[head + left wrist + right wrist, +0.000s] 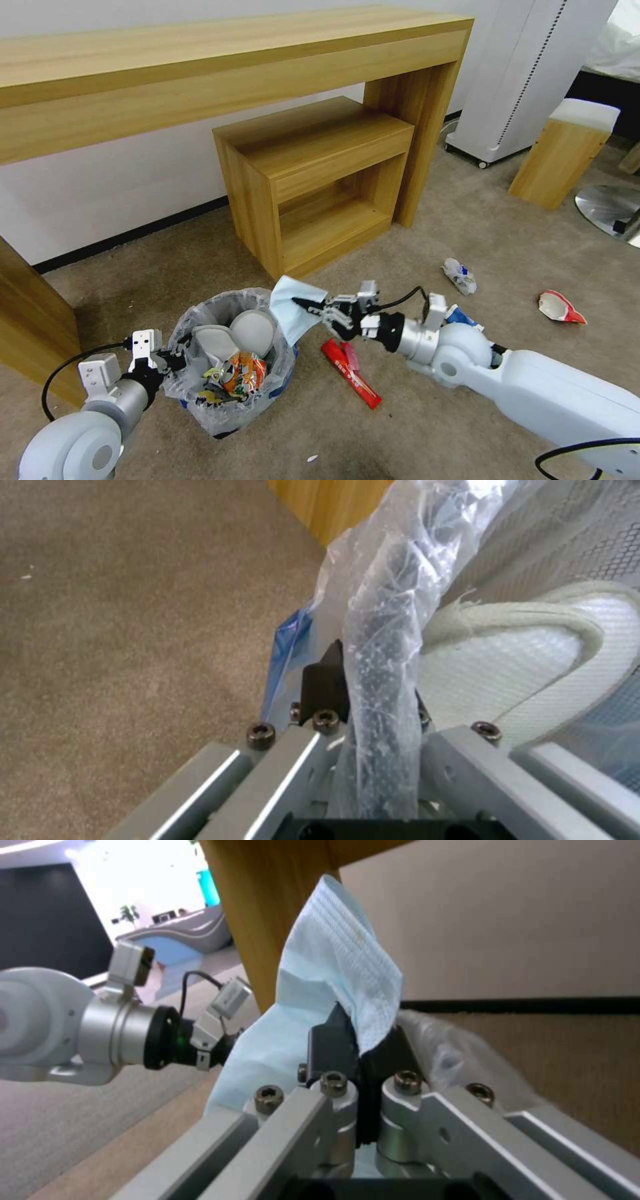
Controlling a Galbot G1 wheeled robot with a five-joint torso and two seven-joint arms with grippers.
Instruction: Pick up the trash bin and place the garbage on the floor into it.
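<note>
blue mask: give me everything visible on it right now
The blue mask is a pale blue pleated sheet, looking like soft non-woven fabric, folded and creased. The right gripper is shut on one edge of it, its dark fingertips pinching the fabric. It hangs clear of the floor, draping over the rim of the trash bin on the side nearest the wooden cabinet; whether it touches the bin's bag cannot be told. No ear loops can be made out.

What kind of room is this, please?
Probably a hotel room or a mock-up of one: beige carpet, a long wooden desk by the wall, and a bed corner.
</note>
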